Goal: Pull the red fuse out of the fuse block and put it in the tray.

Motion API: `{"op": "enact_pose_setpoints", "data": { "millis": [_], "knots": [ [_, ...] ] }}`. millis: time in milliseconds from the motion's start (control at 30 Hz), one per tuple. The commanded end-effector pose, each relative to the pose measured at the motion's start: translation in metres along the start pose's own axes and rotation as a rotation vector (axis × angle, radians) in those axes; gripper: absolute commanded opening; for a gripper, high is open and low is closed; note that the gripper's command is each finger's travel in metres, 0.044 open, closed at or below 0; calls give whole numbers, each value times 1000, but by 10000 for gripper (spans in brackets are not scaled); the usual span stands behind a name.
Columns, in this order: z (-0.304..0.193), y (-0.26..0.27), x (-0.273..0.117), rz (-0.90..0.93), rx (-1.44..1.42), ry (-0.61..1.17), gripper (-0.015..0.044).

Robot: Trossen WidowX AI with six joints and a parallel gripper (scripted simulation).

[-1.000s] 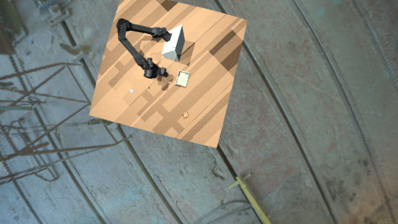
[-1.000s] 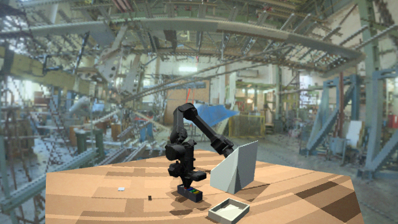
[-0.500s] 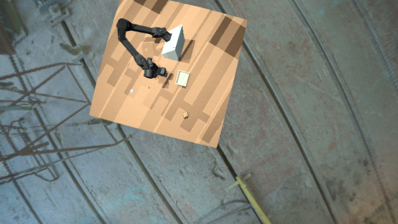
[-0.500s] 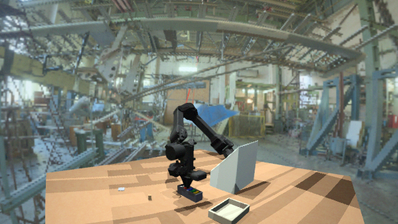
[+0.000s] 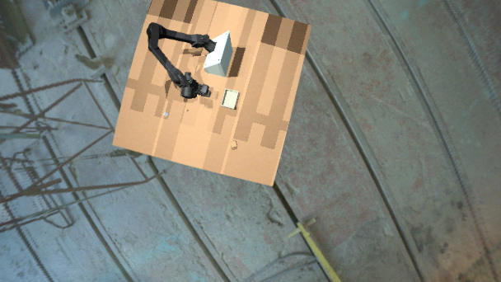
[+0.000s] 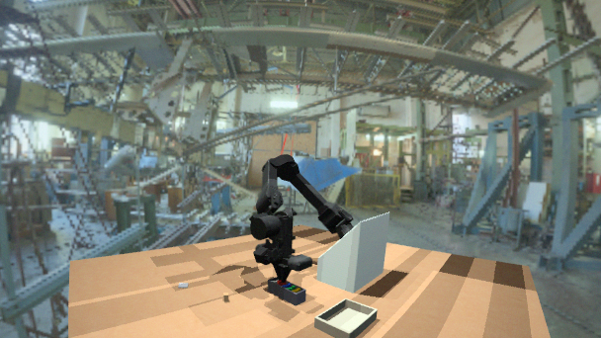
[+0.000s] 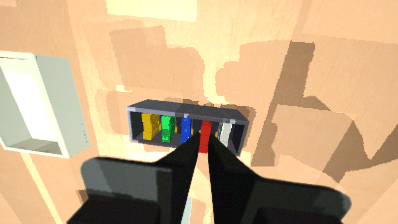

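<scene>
My gripper [image 6: 282, 281] [image 7: 204, 137] points down over the dark fuse block [image 6: 295, 295] [image 7: 165, 106] and is shut on the red fuse [image 7: 205, 130]. The red fuse stands upright between the blue fuse [image 7: 186, 129] and the white fuse [image 7: 226, 134]; how far it is raised in its slot I cannot tell. The green fuse [image 7: 167, 129] and yellow fuse [image 7: 149, 126] stand in the block. The fingertips are close to the neighbouring fuses; whether they touch is unclear. The empty pale tray [image 5: 230, 99] [image 6: 326, 326] [image 7: 59, 100] lies beside the block.
A tall white angular box [image 5: 222, 51] [image 6: 363, 257] stands near the arm's forearm. A small white block [image 5: 166, 115] [image 6: 183, 285], a small brown block [image 5: 187, 110] [image 6: 226, 297] and a tan cube [image 5: 234, 144] lie on the wooden table.
</scene>
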State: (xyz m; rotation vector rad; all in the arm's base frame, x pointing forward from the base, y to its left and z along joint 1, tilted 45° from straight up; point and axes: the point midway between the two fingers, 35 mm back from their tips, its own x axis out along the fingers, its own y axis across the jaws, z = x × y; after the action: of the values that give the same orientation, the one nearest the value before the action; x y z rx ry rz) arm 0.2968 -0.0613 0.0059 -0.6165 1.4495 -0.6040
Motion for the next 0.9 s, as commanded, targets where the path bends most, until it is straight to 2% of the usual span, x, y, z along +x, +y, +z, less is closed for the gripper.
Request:
{"op": "enact_pose_setpoints", "data": {
  "millis": [0, 867],
  "knots": [
    [1, 1, -3, 3, 2, -4, 0],
    [1, 1, -16, 1, 1, -5, 0]
  ]
}}
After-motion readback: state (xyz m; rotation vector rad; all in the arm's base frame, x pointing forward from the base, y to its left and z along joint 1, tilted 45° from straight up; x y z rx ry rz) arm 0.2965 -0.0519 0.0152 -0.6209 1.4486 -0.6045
